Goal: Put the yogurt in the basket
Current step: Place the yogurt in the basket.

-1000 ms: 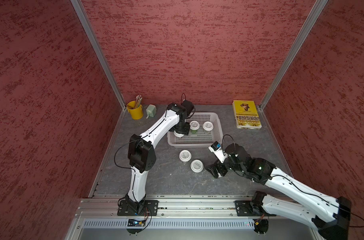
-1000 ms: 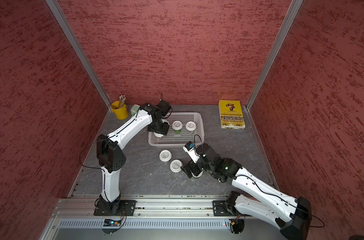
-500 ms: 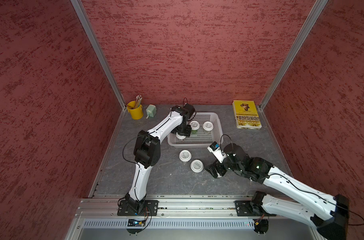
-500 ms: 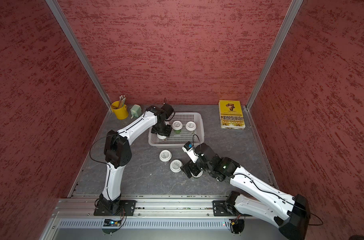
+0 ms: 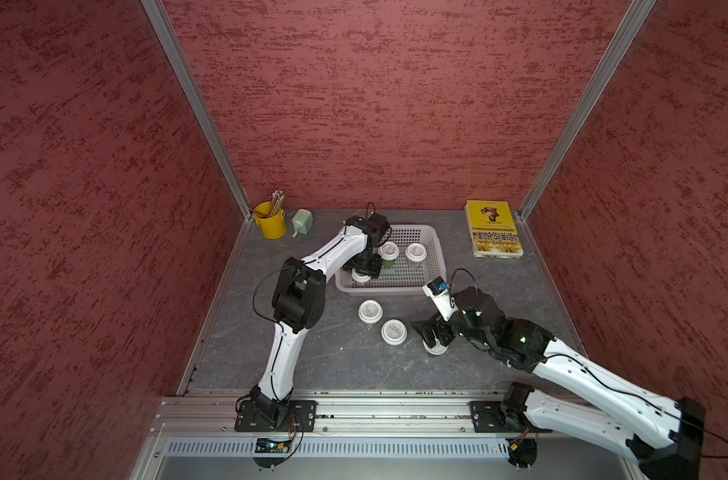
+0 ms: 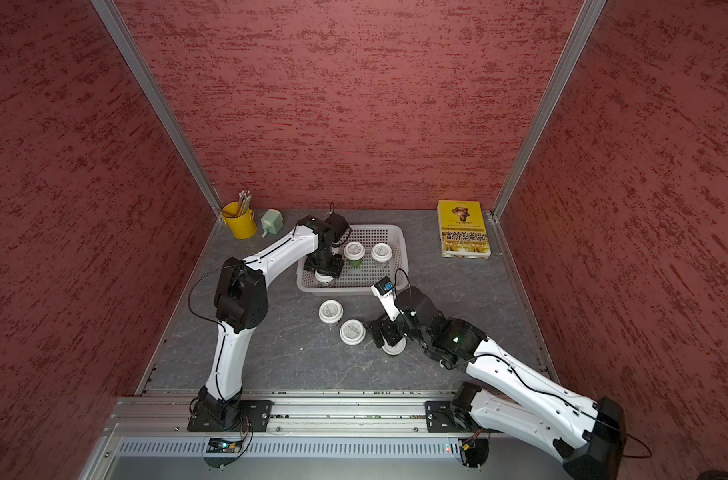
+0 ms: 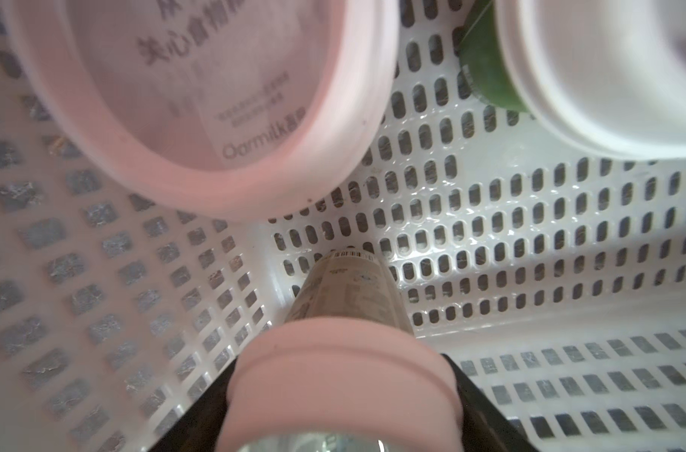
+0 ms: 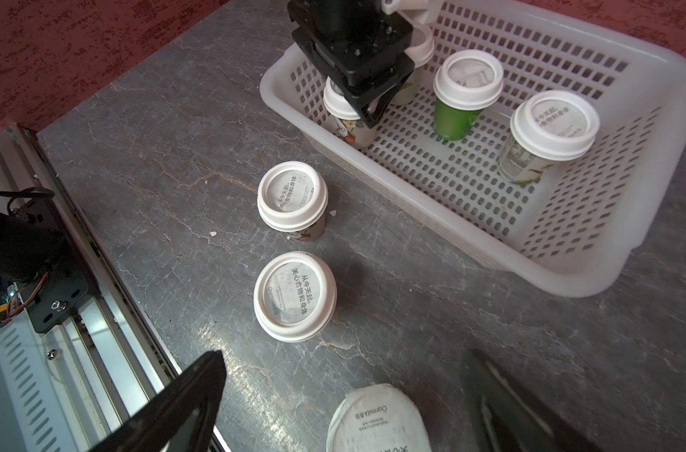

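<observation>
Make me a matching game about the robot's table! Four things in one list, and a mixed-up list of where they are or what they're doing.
Things:
1. yellow bucket
2. yellow book
3. green cup
4. right gripper

Places or states:
A. stands inside the basket
B. open over a cup on the table
C. holds pencils
D. lies flat on the table

Pairs: 1-C, 2-D, 3-A, 4-B
</observation>
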Controlling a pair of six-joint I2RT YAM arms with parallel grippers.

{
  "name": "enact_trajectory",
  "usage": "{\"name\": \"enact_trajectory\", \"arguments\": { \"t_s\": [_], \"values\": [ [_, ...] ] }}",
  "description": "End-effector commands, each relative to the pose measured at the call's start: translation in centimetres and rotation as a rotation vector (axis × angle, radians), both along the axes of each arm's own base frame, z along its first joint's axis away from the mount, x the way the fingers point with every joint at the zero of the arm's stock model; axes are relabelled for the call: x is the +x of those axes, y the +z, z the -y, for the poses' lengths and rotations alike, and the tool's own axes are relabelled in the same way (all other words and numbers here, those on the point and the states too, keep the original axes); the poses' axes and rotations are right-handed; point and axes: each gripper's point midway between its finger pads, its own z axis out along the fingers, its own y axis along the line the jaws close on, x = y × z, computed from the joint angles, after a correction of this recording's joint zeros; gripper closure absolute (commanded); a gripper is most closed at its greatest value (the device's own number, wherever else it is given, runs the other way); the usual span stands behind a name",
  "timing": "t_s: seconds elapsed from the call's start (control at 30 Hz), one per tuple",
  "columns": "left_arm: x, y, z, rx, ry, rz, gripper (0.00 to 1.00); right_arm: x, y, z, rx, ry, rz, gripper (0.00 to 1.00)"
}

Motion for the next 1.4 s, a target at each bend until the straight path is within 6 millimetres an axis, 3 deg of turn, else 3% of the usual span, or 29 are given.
{"name": "enact_trajectory", "arguments": {
  "t_s": [0.0,0.23,0.4,0.7,0.9,1.13,1.37],
  "values": [
    [0.2,-0.8,-0.3,0.011,-0.003,-0.005,0.27,0.3,0.0,-0.2,0.008,-0.012,0.015,0.02],
    [0.1,-1.2,-0.3,0.009,-0.002,-0.013,0.27,0.1,0.0,-0.3,0.006,-0.001,0.011,0.02],
    [0.1,-1.5,-0.4,0.012,-0.001,-0.018,0.2,0.1,-0.1,-0.4,0.004,0.004,0.003,0.02],
    [0.5,-0.4,-0.6,0.026,-0.001,0.015,0.13,0.0,-0.3,-0.5,-0.004,0.014,-0.004,0.02],
    [1.4,3.3,-0.4,0.049,-0.006,0.102,0.08,-0.1,-0.5,-0.7,-0.003,0.021,-0.011,0.02],
    [1.8,9.6,0.3,0.038,-0.007,0.24,0.0,-0.2,-0.6,-0.8,0.0,0.023,-0.019,0.02],
    [-1.1,16.2,1.6,-0.002,-0.015,0.362,0.0,-0.3,-0.4,-0.6,-0.005,0.025,-0.018,0.02]
  ]
}}
